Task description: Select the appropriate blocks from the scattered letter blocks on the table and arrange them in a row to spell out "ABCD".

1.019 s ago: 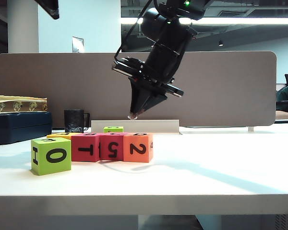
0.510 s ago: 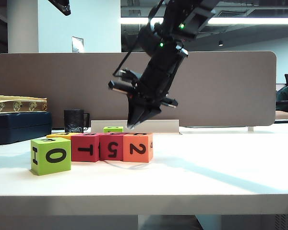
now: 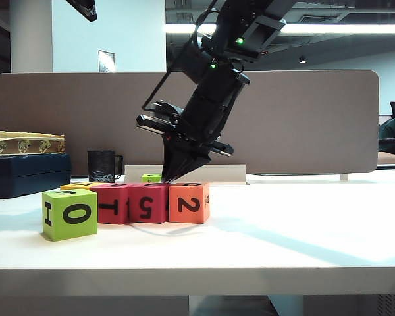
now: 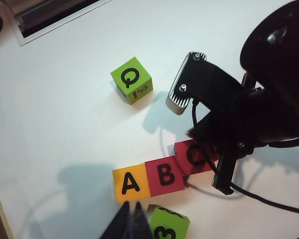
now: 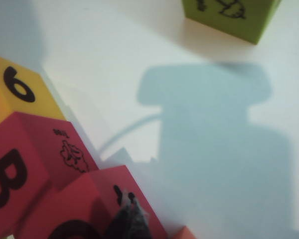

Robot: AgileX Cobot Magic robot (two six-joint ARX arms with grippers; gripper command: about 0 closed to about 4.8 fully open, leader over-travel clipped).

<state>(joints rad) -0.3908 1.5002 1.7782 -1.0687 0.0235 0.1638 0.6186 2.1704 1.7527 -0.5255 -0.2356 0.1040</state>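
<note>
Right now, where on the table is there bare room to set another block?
The table is bare right of the orange 2 cube, and before the row. It is crowded at the row, where the right gripper, jaws shut, presses behind the red cube.

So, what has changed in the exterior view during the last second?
The right end effector, shut, came down and leftward, from above the orange 2 block to behind the red 5 block. That block now sits squarer in the row. The left end effector, also shut, holds nothing. The lime 0 block stayed put.
</note>
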